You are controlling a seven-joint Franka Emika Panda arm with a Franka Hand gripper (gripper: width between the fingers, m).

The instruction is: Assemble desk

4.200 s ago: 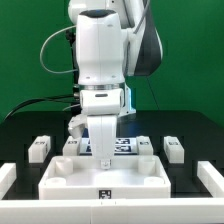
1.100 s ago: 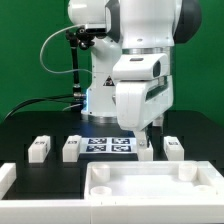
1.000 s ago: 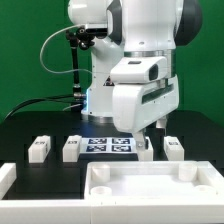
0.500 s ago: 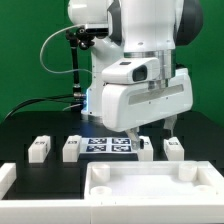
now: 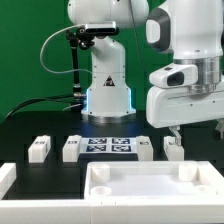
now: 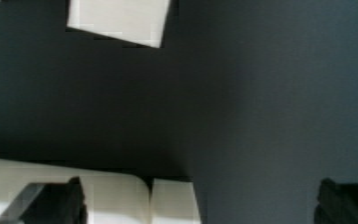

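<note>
Desk panel [image 5: 150,183] lies at table front, no legs fitted, all four legs [image 5: 72,148] loose in a row behind it flanking marker board [image 5: 110,146], gripper [image 5: 196,127] spread, empty, hovering near the exterior view's right.

The black tabletop [image 5: 30,125] carries the white desk panel [image 5: 140,172] at the front. Behind it, the marker board [image 5: 108,146] lies flat between two pairs of small block legs [image 5: 72,148], all in one row.
</note>
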